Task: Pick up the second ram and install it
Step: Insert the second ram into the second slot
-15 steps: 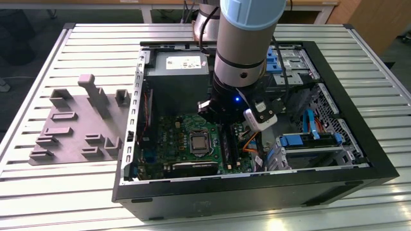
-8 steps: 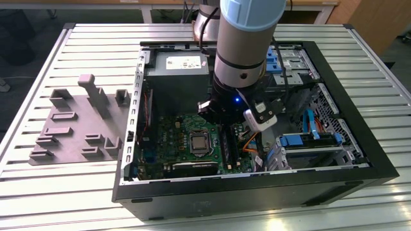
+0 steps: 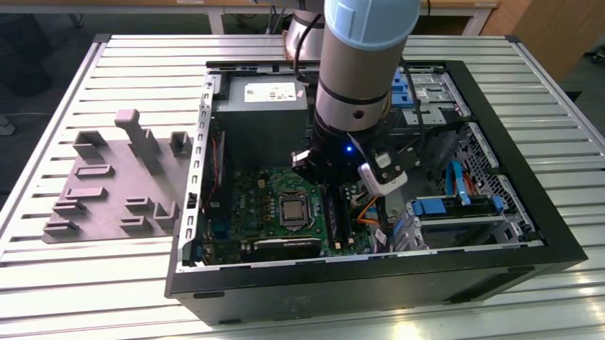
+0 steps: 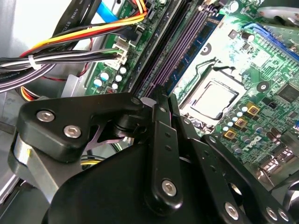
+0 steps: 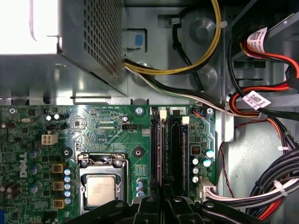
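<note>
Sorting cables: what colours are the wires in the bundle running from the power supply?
Yellow, black and white wire bundle, clearest in the first wrist view.

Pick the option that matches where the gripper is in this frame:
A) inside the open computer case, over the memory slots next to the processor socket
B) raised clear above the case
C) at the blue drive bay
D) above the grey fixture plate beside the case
A: the gripper sits low inside the computer case, and in the first wrist view it lines up with the memory slots beside the processor socket.
</note>
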`<state>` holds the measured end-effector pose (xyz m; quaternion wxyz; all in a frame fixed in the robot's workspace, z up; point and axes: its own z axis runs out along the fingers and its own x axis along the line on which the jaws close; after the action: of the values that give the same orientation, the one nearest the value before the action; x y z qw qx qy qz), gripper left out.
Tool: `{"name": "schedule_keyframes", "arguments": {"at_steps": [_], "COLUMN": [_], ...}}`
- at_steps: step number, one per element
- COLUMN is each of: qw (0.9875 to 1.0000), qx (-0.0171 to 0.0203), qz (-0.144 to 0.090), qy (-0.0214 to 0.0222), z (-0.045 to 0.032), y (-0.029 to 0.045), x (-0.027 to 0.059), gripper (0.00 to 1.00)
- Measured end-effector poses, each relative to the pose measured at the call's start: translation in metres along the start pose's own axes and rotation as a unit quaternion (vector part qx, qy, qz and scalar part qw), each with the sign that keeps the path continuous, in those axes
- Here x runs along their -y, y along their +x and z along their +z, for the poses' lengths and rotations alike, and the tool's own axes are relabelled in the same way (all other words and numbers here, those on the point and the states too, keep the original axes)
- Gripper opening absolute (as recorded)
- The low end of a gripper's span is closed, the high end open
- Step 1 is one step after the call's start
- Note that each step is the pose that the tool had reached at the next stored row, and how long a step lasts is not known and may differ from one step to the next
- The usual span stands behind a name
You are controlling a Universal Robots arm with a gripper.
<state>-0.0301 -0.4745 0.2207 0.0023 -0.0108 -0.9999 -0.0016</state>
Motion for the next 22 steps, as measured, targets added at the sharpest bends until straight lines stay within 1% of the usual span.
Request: {"name": "schedule_keyframes", "arguments": {"at_steps": [10,22], "qw": [1.0,1.0], "qx": [0.0,0.0], "qz": [0.002,0.003], "qy": [0.0,0.0], "z": [0.0029,0.0022], "y": [-0.0008,-0.0016], "x": [0.0005,0.0006], "gripper": [0.14,0.14]}}
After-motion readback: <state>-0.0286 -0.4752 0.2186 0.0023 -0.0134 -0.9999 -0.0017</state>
